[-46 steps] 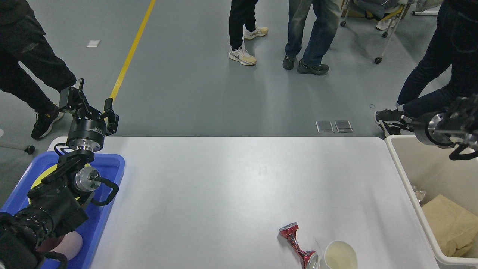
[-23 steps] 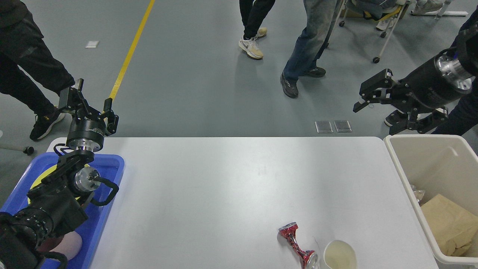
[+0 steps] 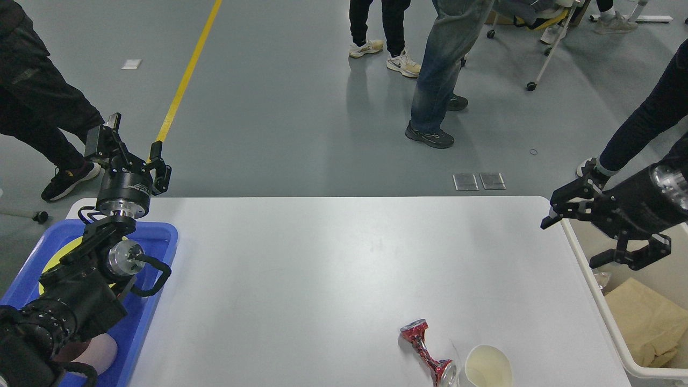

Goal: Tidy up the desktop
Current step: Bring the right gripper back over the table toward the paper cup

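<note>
The desktop [image 3: 333,269] is a large white tabletop. A crushed red can [image 3: 426,348] lies near its front edge. A white paper cup [image 3: 488,368] stands right beside the can. My left gripper [image 3: 134,133] points level and away over the table's far left corner, above the blue tray [image 3: 164,236], and is open and empty. My right gripper [image 3: 567,245] hangs over the table's right edge by the beige bin's rim [image 3: 594,290], open and empty, well behind the can and cup.
The blue tray holds a yellow plate [image 3: 56,260] and a pale pink item [image 3: 99,352], partly hidden by my left arm. The beige bin holds brown paper [image 3: 647,317]. Several people stand on the grey floor beyond the table.
My right arm has moved to the table's right edge by the bin. My left arm has not moved. The people behind have shifted.
</note>
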`<state>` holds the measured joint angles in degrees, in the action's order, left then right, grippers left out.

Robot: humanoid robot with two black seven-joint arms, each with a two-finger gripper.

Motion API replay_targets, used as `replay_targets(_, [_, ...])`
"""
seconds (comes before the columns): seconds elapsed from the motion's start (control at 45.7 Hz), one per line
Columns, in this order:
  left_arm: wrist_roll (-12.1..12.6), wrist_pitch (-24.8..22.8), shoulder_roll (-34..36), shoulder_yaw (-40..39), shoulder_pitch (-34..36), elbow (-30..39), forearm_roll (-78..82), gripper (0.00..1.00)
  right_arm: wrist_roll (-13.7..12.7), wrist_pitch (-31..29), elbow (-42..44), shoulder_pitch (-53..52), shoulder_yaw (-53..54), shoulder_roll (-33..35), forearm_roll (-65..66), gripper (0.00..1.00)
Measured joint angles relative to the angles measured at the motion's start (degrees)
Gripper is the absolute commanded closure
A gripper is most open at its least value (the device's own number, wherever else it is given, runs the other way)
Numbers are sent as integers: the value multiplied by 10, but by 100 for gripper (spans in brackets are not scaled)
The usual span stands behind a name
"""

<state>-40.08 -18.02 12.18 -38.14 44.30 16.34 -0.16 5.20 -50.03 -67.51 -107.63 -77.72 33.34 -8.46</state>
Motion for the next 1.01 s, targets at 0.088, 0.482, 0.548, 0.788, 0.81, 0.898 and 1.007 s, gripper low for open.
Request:
replay_targets(0.088, [0,0,0,0,0,0,0,4,0,1,3,22,7,0,10,0])
replay_targets(0.482, [0,0,0,0,0,0,0,4,-2,5,63,127,61,-91,69,0])
replay_targets(0.548, [0,0,0,0,0,0,0,4,-1,5,79,142,63,-119,84,0])
replay_targets(0.788, [0,0,0,0,0,0,0,4,0,3,84,146,92,-163,168,0])
replay_targets(0.81, [0,0,0,0,0,0,0,4,0,2,84,147,94,-166,175,0])
replay_targets(0.898, [0,0,0,0,0,0,0,4,0,-2,77,149,101,-178,197,0])
replay_targets(1.007, [0,0,0,0,0,0,0,4,0,-4,65,154,103,-185,204,0])
